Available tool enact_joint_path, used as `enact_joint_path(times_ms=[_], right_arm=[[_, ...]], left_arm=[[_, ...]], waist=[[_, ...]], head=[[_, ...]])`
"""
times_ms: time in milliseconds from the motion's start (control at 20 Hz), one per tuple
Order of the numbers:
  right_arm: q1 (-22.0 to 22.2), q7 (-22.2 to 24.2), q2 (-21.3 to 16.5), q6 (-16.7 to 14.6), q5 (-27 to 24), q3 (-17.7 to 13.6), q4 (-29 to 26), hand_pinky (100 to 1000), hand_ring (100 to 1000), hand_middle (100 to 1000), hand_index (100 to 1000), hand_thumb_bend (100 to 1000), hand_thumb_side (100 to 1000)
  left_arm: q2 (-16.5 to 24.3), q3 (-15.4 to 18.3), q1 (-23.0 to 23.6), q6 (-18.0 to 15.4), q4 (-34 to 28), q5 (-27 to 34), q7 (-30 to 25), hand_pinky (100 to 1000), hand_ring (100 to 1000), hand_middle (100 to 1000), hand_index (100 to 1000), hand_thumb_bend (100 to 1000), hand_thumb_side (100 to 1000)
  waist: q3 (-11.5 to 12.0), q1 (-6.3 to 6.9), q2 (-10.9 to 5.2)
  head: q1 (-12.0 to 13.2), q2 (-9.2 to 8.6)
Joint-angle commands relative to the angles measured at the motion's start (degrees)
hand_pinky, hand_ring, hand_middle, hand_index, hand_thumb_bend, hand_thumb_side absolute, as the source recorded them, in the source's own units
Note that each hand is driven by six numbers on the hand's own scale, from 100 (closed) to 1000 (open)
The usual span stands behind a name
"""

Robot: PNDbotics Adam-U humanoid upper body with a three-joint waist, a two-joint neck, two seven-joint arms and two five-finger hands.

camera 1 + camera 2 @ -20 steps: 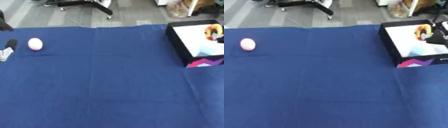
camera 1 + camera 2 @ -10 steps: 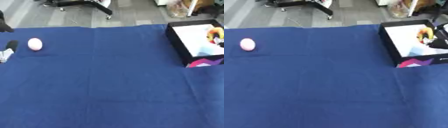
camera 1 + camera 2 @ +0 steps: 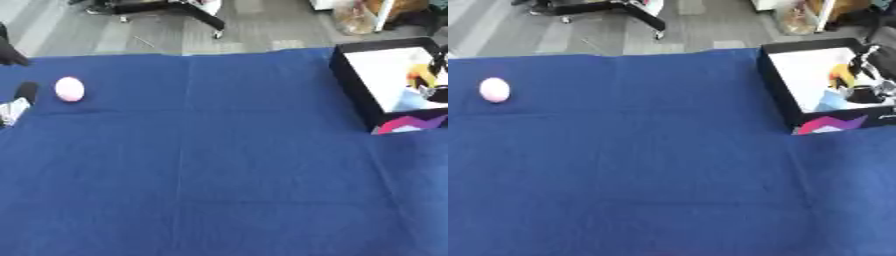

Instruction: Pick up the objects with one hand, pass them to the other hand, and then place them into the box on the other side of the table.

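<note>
A pink ball (image 3: 69, 89) lies on the blue cloth at the far left. Just left of it, at the picture's edge, part of my left hand (image 3: 24, 93) shows as two separate fingers, one dark, one silver with a black tip, close to the ball and apart from it. On the right stands the black box (image 3: 774, 85) with a white inside. In it lie a yellow and orange thing (image 3: 842, 77) and a light blue thing (image 3: 829, 101). Dark and silver parts of my right hand (image 3: 870, 56) hang over the box's right side, cut off by the edge.
The blue cloth (image 3: 219, 165) covers the table. A colourful pink and purple patch (image 3: 827, 124) marks the box's front wall. Beyond the far edge are grey floor and an office chair base (image 3: 166, 7).
The ball and my left hand have stayed put. The dark shapes and the yellow thing at the box's right side have shifted slightly.
</note>
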Motion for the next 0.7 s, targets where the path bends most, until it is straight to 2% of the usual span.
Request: enact_joint_path(times_ms=[50,450,700], right_arm=[[-1.6,-0.4,-1.4,-0.7,1.9,-0.6,-1.6,920,911,913,1000,100,230],[-2.0,-0.8,-1.9,-3.5,4.3,-0.1,-4.4,871,943,950,1000,100,258],[-2.0,-1.3,-2.5,-6.3,7.9,0.7,-6.4,833,988,998,1000,100,329]], left_arm=[[1.0,1.0,-0.4,0.1,-0.3,-0.2,-0.1,773,583,573,672,179,380],[1.1,1.0,-0.3,0.0,-0.3,-0.2,-0.3,774,583,568,671,177,380],[1.2,1.0,-0.1,-0.1,-0.3,-0.2,-0.3,774,583,567,671,178,381]], waist=[[0.1,-0.2,-0.85],[0.1,-0.38,-0.9],[0.1,-0.55,-0.99]], head=[[0.1,-0.37],[0.2,-0.3],[0.1,-0.21]])
